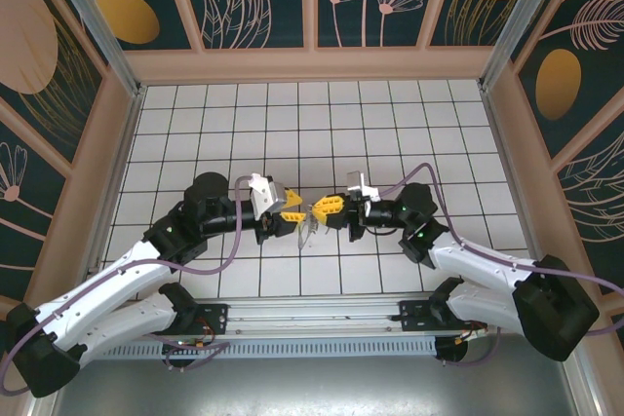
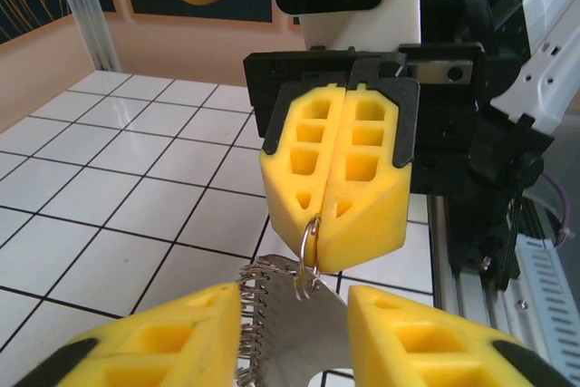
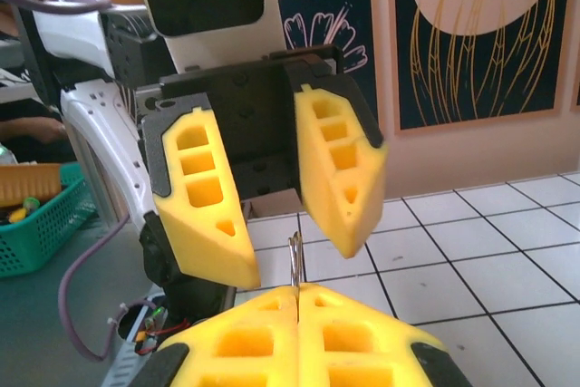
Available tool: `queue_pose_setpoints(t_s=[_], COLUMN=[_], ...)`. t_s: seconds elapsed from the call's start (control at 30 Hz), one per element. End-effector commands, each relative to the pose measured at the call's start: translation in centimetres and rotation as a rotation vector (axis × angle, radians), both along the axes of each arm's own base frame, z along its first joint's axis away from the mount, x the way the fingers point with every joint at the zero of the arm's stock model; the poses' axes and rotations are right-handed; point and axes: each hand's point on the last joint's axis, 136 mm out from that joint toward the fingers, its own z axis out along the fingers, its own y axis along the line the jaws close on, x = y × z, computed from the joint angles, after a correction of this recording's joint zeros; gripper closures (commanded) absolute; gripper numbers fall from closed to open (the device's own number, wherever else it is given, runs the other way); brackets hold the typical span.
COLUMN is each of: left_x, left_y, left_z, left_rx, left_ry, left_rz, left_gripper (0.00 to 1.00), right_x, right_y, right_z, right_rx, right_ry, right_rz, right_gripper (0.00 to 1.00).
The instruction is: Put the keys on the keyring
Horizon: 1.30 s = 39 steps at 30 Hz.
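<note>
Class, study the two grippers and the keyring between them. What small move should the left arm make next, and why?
Probably close the left gripper on the keyring. Its jaws stand open on either side of it, while the right gripper is shut on its top, so that grip alone seems to carry it.

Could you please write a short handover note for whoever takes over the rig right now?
Left hand: open, its fingers on either side of the keyring.
Right hand: shut on a thin wire ring at the keyring's coiled top edge.
Where: both hands meet nose to nose over mid-table, with the keyring between them.
Done: keyring picked up.
Left: I cannot tell whether a key is on; check, then thread.
</note>
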Motion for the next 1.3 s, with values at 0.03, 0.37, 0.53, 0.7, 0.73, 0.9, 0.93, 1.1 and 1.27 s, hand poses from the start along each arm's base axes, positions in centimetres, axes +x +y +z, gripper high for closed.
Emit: queue_pose_setpoints(t_s=[0.03,0.37,0.53,0.7,0.73,0.9,0.93,1.1,1.27], left_x=[-0.3,-0.9,-0.9,-0.9,-0.9,-1.0,-0.9,-1.0,-0.9], left_y=[-0.3,-0.8,-1.1,-1.4,-1.4,-1.5,-1.5,-1.4,-1.3], left_z=[1.0,1.6,1.7,1.3,1.2,1.3,1.3,1.1,1.2], left_rx=[-0.049,-0.075,-0.082,-0.081,-0.081,-0.085,-0.086,-0.083,-0.084], left_ry=[-0.029,-0.034,-0.032,-0.022,-0.021,-0.023,-0.021,-0.019,-0.026], left_rz=[-0.02,-0.069,-0.085,-0.1,-0.101,-0.105,-0.104,-0.104,-0.096], left_gripper=[0.62,0.65,0.71,0.82,0.82,0.84,0.85,1.0,1.0], right_x=[-0.6,-0.5,-0.6,-0.7,-0.8,-0.6,-0.6,-0.4,-0.5], right_y=[-0.5,-0.4,-0.5,-0.6,-0.6,-0.6,-0.6,-0.8,-0.9], right_z=[2.0,1.6,1.6,1.5,1.5,1.1,1.1,1.2,1.5], right_rx=[0.079,0.082,0.083,0.089,0.089,0.083,0.082,0.087,0.103], right_ry=[-0.041,-0.029,-0.036,-0.036,-0.035,-0.027,-0.027,-0.027,-0.028], right_rz=[0.028,0.034,0.041,0.048,0.054,0.055,0.054,0.048,0.054], right_gripper=[1.0,1.0,1.0,1.0,1.0,1.0,1.0,1.0,1.0])
